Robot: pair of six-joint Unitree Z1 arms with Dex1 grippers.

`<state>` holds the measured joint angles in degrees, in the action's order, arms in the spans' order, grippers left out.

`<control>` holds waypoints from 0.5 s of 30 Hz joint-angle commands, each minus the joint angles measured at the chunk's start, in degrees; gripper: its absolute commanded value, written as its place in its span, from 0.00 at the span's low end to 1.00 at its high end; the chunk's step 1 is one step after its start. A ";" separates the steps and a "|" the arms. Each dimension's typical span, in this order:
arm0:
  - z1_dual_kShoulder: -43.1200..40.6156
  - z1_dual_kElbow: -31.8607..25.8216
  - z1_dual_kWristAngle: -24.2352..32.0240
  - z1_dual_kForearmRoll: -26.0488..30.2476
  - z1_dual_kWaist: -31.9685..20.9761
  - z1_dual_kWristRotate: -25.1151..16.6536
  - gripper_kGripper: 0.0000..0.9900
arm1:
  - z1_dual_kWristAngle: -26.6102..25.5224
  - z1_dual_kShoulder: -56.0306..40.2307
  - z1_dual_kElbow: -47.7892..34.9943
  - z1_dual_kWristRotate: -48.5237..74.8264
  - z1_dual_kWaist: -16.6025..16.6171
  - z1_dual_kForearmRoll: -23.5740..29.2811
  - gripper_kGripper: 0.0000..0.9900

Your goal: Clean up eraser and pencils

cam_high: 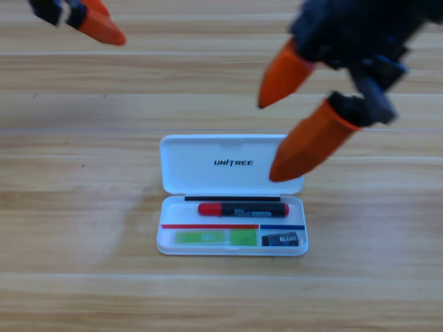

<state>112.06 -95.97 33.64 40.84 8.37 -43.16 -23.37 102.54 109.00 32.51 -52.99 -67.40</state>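
The white case (232, 173) lies open mid-table, lid flat behind the tray. In the tray's upper slot rests the red-capped pencil with the black barrel (243, 209). The green pencil (215, 238) lies in the lower left slot and the black eraser (280, 240) in the lower right one. My right gripper (275, 137) hangs open above the lid's right part, holding nothing, its lower jaw covering the lid's right corner. At the top left corner sits my left gripper (93, 23), partly cut off.
Bare wooden table (83, 207) surrounds the case on all sides.
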 commanded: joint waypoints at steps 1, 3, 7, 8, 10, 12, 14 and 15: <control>9.49 -1.42 1.25 -2.43 0.69 0.71 0.62 | -0.44 -10.43 -10.21 -1.40 2.72 8.25 0.95; 11.07 -1.33 2.31 -2.78 1.92 -0.96 0.41 | -0.44 -11.05 -10.91 -1.48 2.72 8.34 0.95; 12.92 -0.36 2.48 -4.37 4.73 -1.84 0.00 | -0.44 -11.49 -11.97 -1.48 2.89 8.52 0.95; 13.18 -0.10 2.13 -4.45 5.43 -1.13 0.00 | -0.44 -11.66 -12.32 -1.57 2.89 8.69 0.95; 13.53 0.61 1.52 -4.89 6.49 -0.69 0.00 | -0.71 -12.10 -13.02 -1.92 2.89 9.49 0.95; 14.33 1.04 1.52 -4.89 7.45 -1.40 0.00 | -0.71 -12.54 -13.99 -2.36 2.89 10.72 0.95; 15.03 1.04 1.08 -4.72 8.60 -2.80 0.00 | -0.71 -12.63 -14.08 -2.71 2.81 10.98 0.95; 15.12 1.13 0.46 -4.72 9.12 -3.07 0.00 | -0.88 -12.72 -14.08 -2.80 2.81 11.07 0.95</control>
<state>123.33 -96.35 35.41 36.65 13.70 -44.59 -23.63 91.64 96.93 30.17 -51.39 -57.99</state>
